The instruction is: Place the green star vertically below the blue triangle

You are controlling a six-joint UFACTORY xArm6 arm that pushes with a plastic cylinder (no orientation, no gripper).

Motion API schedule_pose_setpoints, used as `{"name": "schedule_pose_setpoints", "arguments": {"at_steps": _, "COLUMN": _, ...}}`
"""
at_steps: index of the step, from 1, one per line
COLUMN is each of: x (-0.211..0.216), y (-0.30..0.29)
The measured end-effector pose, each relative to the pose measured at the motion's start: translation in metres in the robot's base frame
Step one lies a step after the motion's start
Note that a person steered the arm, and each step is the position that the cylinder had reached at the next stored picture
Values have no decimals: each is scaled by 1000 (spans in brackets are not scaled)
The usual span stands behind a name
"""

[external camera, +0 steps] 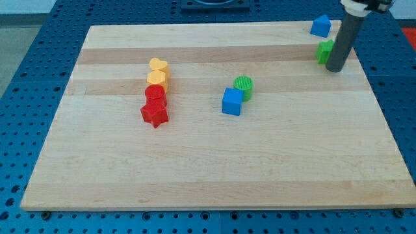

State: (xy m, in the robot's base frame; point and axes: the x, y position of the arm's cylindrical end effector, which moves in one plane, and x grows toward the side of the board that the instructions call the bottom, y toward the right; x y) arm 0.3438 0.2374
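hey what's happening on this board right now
A robot arm's rod has my tip at the board's top right corner, right beside the green star, which lies just below the blue triangle. Mid-board, a green cylinder touches a blue cube. To the left, two yellow blocks and two red blocks form a column.

My rod covers the right side of the green block point(323, 51), so its star shape can't be confirmed. The rod's upper part runs out past the view's top edge. The worktop point(214, 162) loses its bottom-right corner at the view's right edge.
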Motion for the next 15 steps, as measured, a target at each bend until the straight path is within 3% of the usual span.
{"name": "schedule_pose_setpoints", "arguments": {"at_steps": 10, "x": -36, "y": -11}}
{"name": "schedule_pose_setpoints", "arguments": {"at_steps": 13, "x": -32, "y": -75}}
{"name": "schedule_pose_setpoints", "arguments": {"at_steps": 15, "x": -59, "y": -72}}
